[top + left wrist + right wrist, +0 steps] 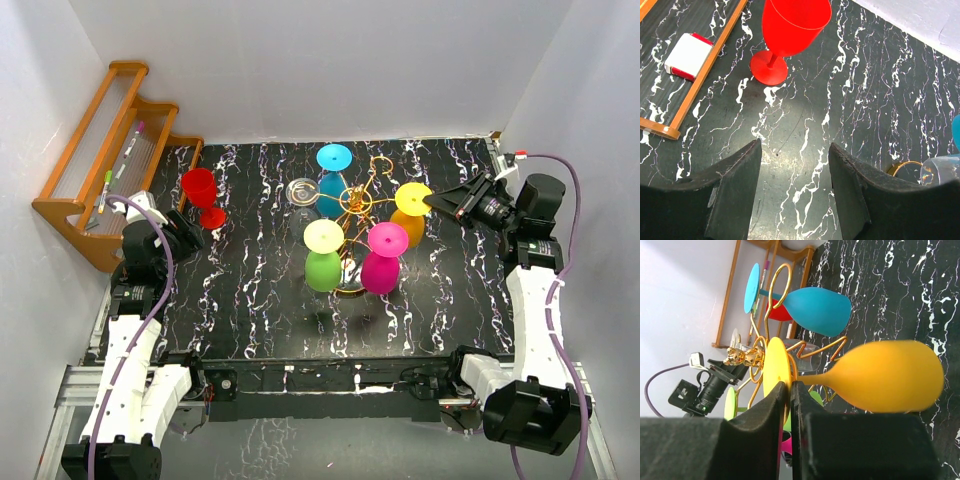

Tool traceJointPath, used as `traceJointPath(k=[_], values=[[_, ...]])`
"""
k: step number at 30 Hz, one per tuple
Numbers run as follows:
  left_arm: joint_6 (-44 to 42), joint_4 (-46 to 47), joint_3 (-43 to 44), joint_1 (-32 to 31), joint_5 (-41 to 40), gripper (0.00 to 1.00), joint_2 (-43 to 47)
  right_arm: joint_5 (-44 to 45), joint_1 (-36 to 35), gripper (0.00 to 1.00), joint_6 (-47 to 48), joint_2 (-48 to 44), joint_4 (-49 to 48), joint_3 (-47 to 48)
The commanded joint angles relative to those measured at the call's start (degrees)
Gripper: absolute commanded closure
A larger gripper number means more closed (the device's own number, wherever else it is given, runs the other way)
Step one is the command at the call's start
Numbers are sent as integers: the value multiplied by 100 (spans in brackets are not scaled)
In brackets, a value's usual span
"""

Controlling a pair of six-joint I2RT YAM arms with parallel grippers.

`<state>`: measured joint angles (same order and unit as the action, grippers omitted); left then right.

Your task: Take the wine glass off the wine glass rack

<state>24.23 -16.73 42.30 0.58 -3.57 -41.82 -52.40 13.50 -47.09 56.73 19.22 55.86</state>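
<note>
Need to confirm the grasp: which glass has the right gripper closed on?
The yellow glass: the right gripper pinches the edge of its foot disc. The blue, green, magenta and clear glasses hang untouched; the red glass stands on the table.

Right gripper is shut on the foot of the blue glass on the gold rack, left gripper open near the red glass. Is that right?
Not quite: the right gripper is shut on the foot of the yellow glass, not the blue glass, as the right wrist view shows. The rest holds: it hangs on the gold rack, and the left gripper is open near the red glass.
</note>
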Motion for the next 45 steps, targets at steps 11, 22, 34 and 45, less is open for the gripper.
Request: traceJointPath(k=[11, 22, 34, 45], values=[[-15, 55, -7, 18, 76, 45, -1, 328, -22, 92, -369, -298, -162, 530], [-15, 56, -5, 17, 67, 45, -10, -290, -149, 92, -849, 0, -820, 494], [-15, 56, 0, 17, 65, 45, -3, -17, -707, 92, -816, 147, -863, 627], [-21, 50, -3, 15, 59, 45, 8, 542, -981, 92, -461, -133, -335, 638]])
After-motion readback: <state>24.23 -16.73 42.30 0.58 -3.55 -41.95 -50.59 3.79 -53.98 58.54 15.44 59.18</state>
